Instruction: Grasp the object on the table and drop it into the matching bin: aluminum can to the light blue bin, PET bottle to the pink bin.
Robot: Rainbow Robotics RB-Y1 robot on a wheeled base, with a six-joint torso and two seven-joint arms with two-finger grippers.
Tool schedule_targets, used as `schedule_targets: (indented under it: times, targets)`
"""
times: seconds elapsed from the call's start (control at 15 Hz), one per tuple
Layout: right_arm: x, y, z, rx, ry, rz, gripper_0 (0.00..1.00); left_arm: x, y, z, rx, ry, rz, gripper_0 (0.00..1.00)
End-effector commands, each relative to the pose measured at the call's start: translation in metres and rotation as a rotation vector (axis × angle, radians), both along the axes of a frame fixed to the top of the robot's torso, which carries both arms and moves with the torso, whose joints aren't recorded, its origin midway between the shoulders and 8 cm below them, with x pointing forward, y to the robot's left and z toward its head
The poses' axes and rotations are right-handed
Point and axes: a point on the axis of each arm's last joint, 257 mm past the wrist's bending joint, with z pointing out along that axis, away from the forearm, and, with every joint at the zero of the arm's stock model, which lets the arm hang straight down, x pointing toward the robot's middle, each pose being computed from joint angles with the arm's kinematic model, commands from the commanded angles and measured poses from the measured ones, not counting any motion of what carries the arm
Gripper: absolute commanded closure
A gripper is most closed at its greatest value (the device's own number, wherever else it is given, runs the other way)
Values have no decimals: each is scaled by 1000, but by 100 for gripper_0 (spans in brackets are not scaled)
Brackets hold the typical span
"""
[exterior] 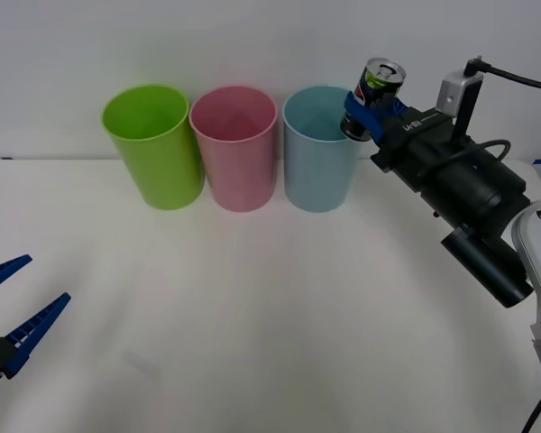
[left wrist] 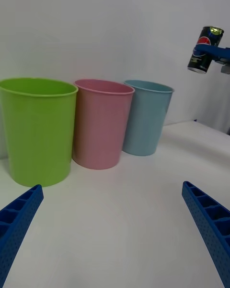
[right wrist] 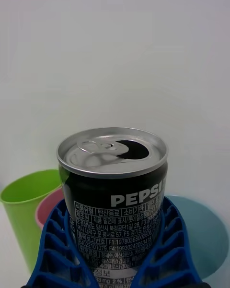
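I saw the can (exterior: 375, 97) held in the air at the upper right of the front frame, tilted, its pull-tab top already open, just over the right rim of the blue bin (exterior: 319, 153). My right gripper (exterior: 368, 115) was clamped around its lower body, blue fingers (right wrist: 57, 249) on either side. The pink bin (exterior: 237, 149) stood just left of the blue one, and a green cup (exterior: 155, 146) left of that, all three in a row on the table (exterior: 270, 316). My left gripper (exterior: 16, 305) hung low at the lower left, fingers spread apart, well away from the bins.
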Motion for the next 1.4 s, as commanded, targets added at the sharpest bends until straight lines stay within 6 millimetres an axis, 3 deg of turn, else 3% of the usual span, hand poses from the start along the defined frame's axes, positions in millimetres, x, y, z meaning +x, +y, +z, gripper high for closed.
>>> schedule_targets:
  times: [0.07,0.4,0.67,1.2,1.27,1.4]
  targets:
    - [33,5,3,9,10,-38,100,0,0,0,0,0,0,0]
    - [91,10,-2,14,54,-133,100,0,0,0,0,0,0,0]
    - [122,19,-5,32,87,-187,100,0,0,0,0,0,0,0]
    - [129,30,-11,20,99,-190,100,0,0,0,0,0,0,0]
    - [129,30,-11,20,99,-190,91,0,0,0,0,0,0,0]
    - [129,30,-10,20,97,-190,27,0,0,0,0,0,0,0]
